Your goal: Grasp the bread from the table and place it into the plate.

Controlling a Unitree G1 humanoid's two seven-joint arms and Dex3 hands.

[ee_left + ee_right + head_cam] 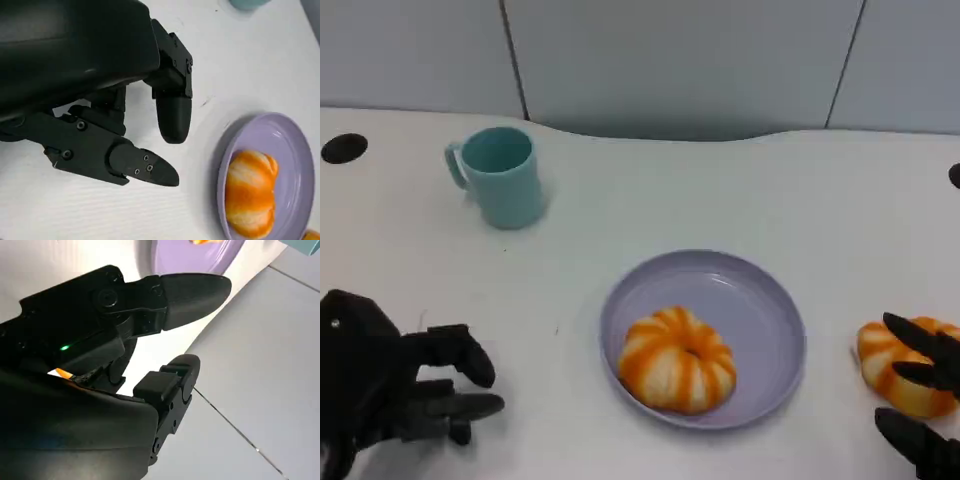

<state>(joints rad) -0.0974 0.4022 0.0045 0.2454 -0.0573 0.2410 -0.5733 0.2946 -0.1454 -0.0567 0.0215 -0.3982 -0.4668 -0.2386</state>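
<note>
Two orange-and-white striped buns are in view. One bread (677, 360) (250, 192) lies inside the lilac plate (760, 300) (295, 150), toward its near left. The other bread (876, 358) rests on the table just right of the plate, at the picture's right edge. My right hand (930, 372) (100, 365) is at this bun, with fingers spread across its top and the thumb lower, apart from it. An orange sliver of the bun (63, 373) peeks out under the hand. My left hand (390, 390) (100, 100) hovers at the table's near left, fingers apart, holding nothing.
A light blue mug (500, 175) stands at the far left of the white table. Black round holes (344, 148) mark the tabletop's far corners. A grey panelled wall runs behind the table's curved far edge.
</note>
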